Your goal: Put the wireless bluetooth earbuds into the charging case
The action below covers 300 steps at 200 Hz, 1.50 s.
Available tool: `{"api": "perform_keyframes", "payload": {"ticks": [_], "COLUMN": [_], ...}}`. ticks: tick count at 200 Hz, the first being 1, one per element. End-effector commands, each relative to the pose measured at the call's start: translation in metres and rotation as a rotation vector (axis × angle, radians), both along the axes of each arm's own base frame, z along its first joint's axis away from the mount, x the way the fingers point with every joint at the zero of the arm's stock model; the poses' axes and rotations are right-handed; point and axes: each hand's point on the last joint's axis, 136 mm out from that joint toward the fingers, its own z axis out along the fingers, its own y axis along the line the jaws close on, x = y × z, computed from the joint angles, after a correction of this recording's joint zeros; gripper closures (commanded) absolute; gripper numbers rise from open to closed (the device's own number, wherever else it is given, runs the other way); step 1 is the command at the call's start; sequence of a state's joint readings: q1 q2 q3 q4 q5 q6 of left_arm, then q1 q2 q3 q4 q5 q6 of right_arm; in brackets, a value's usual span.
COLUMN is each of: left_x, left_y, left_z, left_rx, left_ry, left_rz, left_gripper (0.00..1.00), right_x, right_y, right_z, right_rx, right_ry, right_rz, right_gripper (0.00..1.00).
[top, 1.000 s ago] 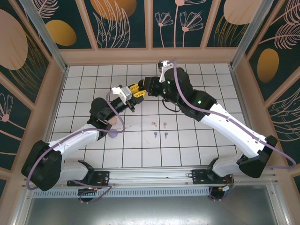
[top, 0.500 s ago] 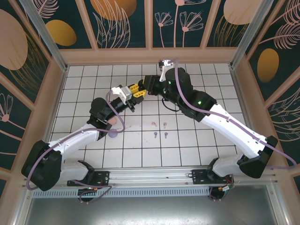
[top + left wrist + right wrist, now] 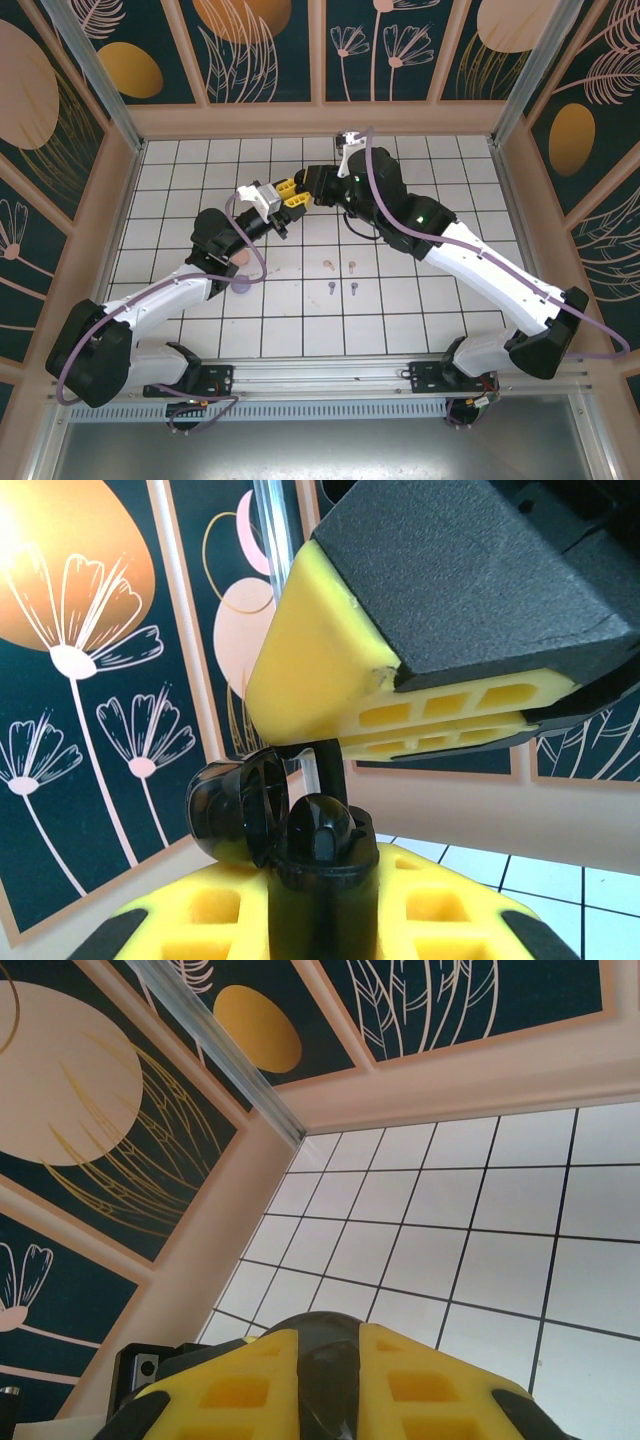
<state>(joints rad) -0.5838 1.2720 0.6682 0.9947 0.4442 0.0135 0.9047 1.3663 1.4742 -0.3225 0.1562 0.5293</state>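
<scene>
Four earbuds [image 3: 329, 265] on tiles [image 3: 400, 300]; left fingers [image 3: 215, 915] clamp black case [image 3: 320, 840], base hidden.

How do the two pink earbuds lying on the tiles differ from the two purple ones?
Colour: the pink earbuds are pale pink, while the purple earbuds are lilac. Place: seen from above, the pink earbuds lie in the farther row and the purple earbuds in the nearer one. Both pairs lie loose, side by side.

Passage across the desk [image 3: 180, 170] middle is barred by the left arm [image 3: 170, 290] and right arm [image 3: 480, 265]; open tiles are left between them around four earbuds [image 3: 352, 266]
</scene>
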Motion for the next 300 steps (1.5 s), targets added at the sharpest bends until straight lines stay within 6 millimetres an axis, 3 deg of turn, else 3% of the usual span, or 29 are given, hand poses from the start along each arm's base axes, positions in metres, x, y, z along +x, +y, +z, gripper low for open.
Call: {"api": "perform_keyframes", "payload": {"ticks": [1, 166, 190, 234, 300], "left_x": [-0.012, -0.007, -0.008, -0.009, -0.01], "left_y": [0.001, 0.002, 0.002, 0.002, 0.002], "left_z": [0.032, 0.037, 0.038, 0.039, 0.04], "left_rx": [-0.059, -0.069, -0.069, -0.069, -0.07], "left_ry": [-0.08, -0.084, -0.084, -0.086, -0.09], "left_rz": [-0.03, -0.011, -0.012, -0.018, -0.022], "left_gripper": [1.0, 1.0, 1.0, 1.0, 1.0], "right_x": [0.004, -0.021, -0.018, -0.003, -0.005], "right_y": [0.005, 0.026, 0.023, 0.0, 0.006], "right_z": [-0.007, -0.042, -0.047, -0.051, -0.05], "right_rx": [0.0, -0.132, -0.148, -0.113, -0.089], "right_ry": [0.005, 0.022, 0.026, 0.073, 0.083], "right_rz": [0.008, 0.11, 0.084, -0.012, 0.025], "right_gripper": [0.82, 0.83, 0.83, 0.83, 0.81]}}
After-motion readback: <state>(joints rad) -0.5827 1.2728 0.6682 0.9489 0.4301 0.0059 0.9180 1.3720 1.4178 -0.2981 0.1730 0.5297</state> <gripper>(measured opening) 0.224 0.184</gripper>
